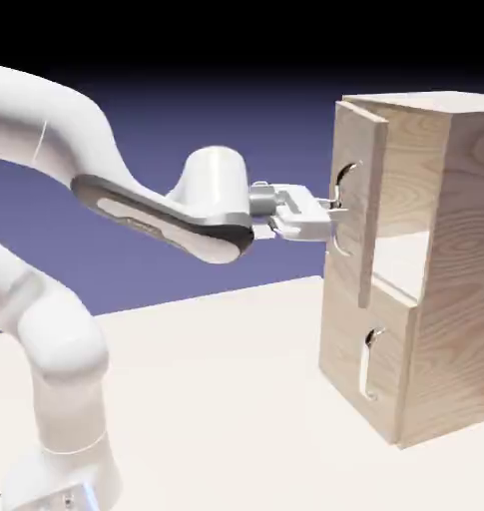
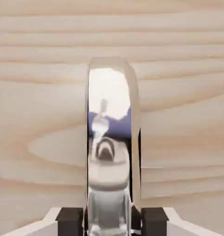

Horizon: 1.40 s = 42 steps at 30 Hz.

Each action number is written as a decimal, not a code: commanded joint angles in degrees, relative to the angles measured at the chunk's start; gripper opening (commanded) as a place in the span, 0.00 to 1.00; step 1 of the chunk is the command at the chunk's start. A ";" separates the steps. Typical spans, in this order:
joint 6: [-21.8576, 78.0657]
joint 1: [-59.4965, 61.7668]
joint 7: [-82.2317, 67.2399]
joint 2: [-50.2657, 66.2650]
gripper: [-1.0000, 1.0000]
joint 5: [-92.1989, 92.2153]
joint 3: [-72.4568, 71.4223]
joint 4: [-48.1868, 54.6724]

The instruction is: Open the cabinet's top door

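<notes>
The landmark is the curved, shiny silver vertical handle [image 2: 109, 177] on the top door [image 1: 356, 205], a light wood-grain panel. The white two-finger gripper [image 2: 112, 222] is closed on this handle, one dark-padded fingertip on each side of it, with the metal between them at the hand view's bottom edge. Behind the handle, the door's pale grain fills most of the hand view. Around the handle, the top door stands ajar, swung out from the tall, boxy light wood-grain cabinet [image 1: 465, 240]; the cabinet's pale interior [image 1: 410, 180] shows to the handle's right in the exterior view. Below the handle, the shorter light wood-grain lower door [image 1: 360, 334] sits against the cabinet, carrying its own silver vertical handle [image 1: 366, 364].
</notes>
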State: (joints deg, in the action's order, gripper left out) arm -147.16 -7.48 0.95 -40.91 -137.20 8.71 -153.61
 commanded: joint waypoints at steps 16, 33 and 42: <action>21.91 0.90 -17.22 -6.44 0.00 39.87 -21.54 -6.46; 63.38 4.01 -18.02 12.01 0.00 71.47 -49.68 11.58; 85.77 9.91 -12.31 29.22 0.00 75.53 -61.59 26.97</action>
State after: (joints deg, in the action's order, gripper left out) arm -61.33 2.40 -11.34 -11.71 -61.62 -52.85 -126.62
